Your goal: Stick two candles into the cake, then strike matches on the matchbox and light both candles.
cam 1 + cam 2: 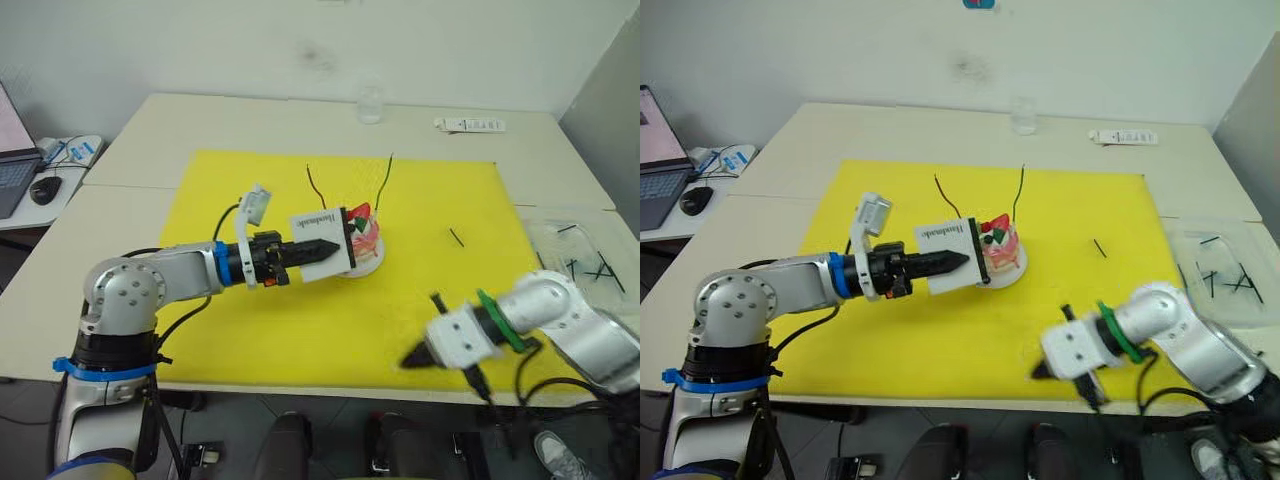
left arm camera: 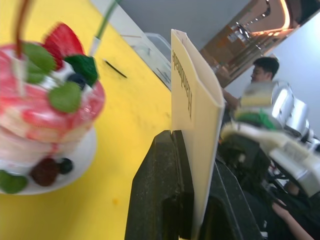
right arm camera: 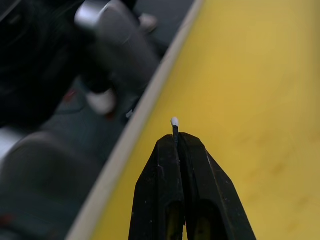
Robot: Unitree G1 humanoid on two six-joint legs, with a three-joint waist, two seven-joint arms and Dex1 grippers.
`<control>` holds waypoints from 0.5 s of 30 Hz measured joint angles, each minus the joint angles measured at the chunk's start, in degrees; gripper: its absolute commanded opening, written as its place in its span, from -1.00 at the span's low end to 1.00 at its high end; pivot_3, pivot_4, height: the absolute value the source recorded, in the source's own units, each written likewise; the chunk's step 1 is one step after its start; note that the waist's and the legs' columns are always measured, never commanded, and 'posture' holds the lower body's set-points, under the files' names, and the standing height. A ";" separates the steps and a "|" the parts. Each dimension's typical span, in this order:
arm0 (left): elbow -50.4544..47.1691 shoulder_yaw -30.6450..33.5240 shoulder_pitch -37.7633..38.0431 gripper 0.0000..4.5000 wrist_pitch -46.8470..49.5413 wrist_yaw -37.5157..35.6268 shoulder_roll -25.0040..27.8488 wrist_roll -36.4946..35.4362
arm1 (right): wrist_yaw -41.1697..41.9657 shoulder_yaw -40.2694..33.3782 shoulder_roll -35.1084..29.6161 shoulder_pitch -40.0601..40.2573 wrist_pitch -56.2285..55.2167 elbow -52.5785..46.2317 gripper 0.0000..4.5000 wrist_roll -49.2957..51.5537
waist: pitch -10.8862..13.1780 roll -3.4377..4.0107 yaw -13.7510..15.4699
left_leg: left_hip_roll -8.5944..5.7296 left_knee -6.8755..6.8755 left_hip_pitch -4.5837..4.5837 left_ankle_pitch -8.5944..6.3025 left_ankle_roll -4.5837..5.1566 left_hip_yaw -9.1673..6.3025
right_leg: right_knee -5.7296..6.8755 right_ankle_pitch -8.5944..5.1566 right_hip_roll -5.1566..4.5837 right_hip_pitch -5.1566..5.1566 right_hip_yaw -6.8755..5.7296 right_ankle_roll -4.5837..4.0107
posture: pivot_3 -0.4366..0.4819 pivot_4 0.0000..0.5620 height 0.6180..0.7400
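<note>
The pink cake point(image 1: 366, 236) stands on its white plate point(image 1: 371, 264) in the middle of the yellow mat point(image 1: 300, 330). Two candles stand stuck in it, a green one point(image 1: 384, 185) and a red-brown one point(image 1: 317, 187). My left gripper point(image 1: 335, 250) is shut on the white matchbox point(image 1: 320, 240), holding it on edge right beside the cake point(image 2: 45, 105). My right gripper point(image 3: 177, 137) hovers over the mat's front edge, shut on a match point(image 3: 174, 124) whose white tip pokes out past the fingertips. Another match point(image 1: 456, 237) lies on the mat to the right of the cake.
A clear tray point(image 1: 560, 235) holding several dark matches sits at the table's right edge. A glass point(image 1: 370, 103) and a white strip point(image 1: 470, 125) stand at the back. A laptop point(image 1: 12, 170) and mouse point(image 1: 45, 190) are on the desk to the left. A person point(image 2: 262, 72) shows at the front side of the table.
</note>
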 measured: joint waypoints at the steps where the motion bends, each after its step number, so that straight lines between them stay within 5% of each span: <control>1: 0.26 -0.03 -0.10 -1.00 -0.01 -0.33 -0.10 0.22 | 0.07 -1.48 0.31 -1.68 -0.41 2.63 -0.98 0.05 | 0.04 -0.07 -0.58 | 0.04 0.02 0.09 0.00 0.00 0.03 | 0.00 0.08 0.01 0.06 0.03 -0.02 | -0.05 -0.47 1.00; 7: -0.78 -0.04 1.35 -1.00 0.16 -1.15 -1.14 0.60 | -6.32 -9.45 10.11 -17.16 5.09 14.08 -0.98 3.56 | 0.09 -0.16 -1.19 | 0.24 -0.09 0.49 0.03 -0.01 -0.16 | 0.19 0.32 0.17 0.19 -0.17 -0.41 | -0.05 -0.47 1.00; 15: -1.21 0.06 1.69 -1.00 1.22 0.35 -3.11 -0.01 | -16.70 -10.35 19.25 -15.62 0.80 11.00 -0.98 0.86 | 0.09 -0.16 -0.43 | 0.14 -0.02 0.06 0.03 -0.04 -0.06 | 0.10 0.03 -0.01 0.00 -0.13 -0.32 | -0.05 -0.47 1.00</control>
